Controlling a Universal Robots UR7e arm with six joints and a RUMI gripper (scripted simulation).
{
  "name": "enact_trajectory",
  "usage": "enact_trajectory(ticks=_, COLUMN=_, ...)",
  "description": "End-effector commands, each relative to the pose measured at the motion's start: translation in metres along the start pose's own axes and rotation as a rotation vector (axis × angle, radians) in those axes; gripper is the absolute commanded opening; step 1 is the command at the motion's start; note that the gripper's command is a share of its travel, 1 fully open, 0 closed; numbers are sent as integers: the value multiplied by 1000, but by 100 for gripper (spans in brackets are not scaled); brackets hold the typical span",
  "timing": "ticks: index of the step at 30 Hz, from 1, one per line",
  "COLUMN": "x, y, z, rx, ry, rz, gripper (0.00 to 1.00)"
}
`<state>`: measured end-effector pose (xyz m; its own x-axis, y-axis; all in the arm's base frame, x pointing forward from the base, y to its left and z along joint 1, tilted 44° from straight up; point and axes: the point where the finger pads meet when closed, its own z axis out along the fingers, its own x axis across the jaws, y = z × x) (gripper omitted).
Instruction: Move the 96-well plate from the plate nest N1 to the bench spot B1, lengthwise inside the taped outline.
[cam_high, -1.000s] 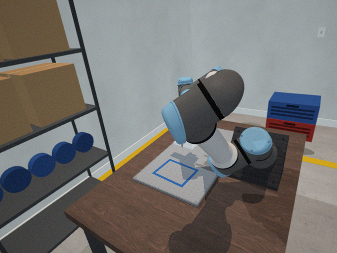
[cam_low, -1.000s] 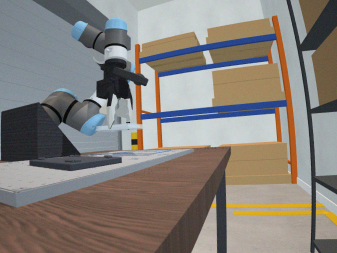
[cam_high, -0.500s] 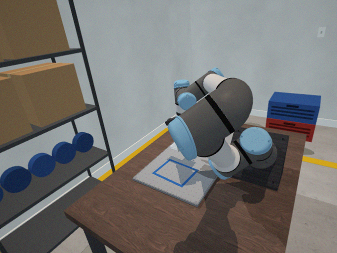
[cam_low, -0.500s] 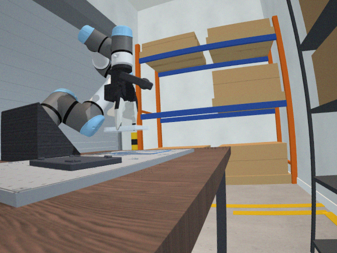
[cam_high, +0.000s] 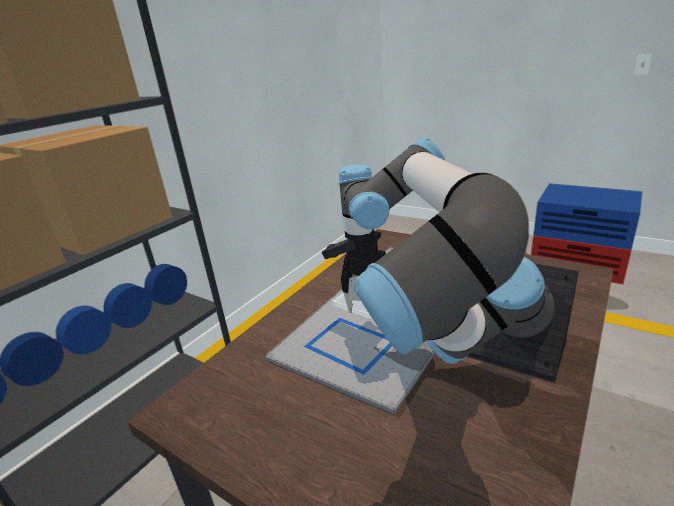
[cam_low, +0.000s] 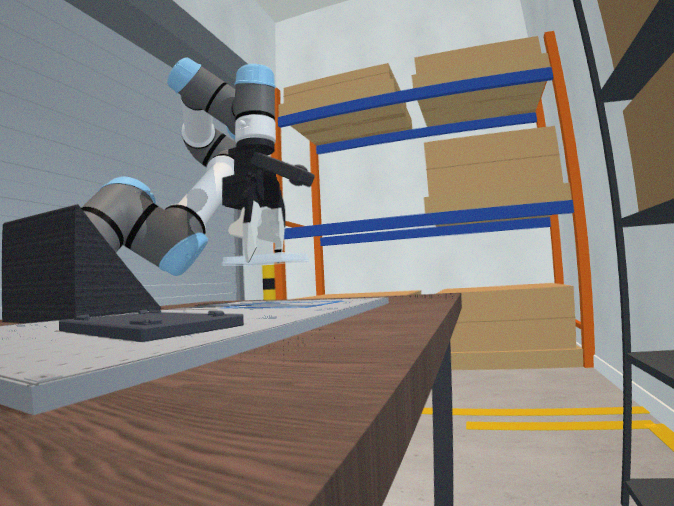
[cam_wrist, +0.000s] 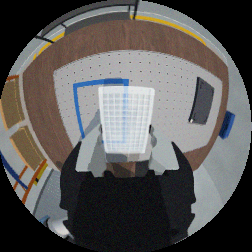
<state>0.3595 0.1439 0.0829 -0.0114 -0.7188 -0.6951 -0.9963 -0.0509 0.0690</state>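
Note:
My gripper (cam_high: 348, 296) (cam_low: 265, 249) (cam_wrist: 125, 124) is shut on the 96-well plate (cam_high: 341, 299) (cam_low: 266, 259) (cam_wrist: 125, 117), a clear flat plate with a grid of wells. I hold it level in the air above the grey perforated board (cam_high: 326, 375) (cam_low: 163, 357) (cam_wrist: 165, 75). The blue taped outline (cam_high: 322, 332) (cam_low: 283, 303) (cam_wrist: 76, 110) lies on the board below. In the wrist view the plate covers the outline's right part. The dark plate nest (cam_low: 152, 326) (cam_wrist: 202, 100) lies flat and empty on the board, off to the side.
The board lies on a wooden table (cam_high: 272, 435) (cam_low: 326, 381). The arm's dark base mount (cam_high: 549, 348) (cam_low: 54, 266) stands beside the board. Shelving with boxes (cam_high: 81, 179) (cam_low: 489, 163) stands around. A blue and red chest (cam_high: 587, 228) stands behind the table.

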Motion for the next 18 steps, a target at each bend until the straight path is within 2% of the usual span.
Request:
enact_trajectory(ticks=1, x=-14, y=3, z=0, rx=1, ry=1, rz=0, gripper=0)
enact_trajectory(ticks=18, x=-63, y=12, z=1, rx=1, ry=1, rz=0, gripper=0)
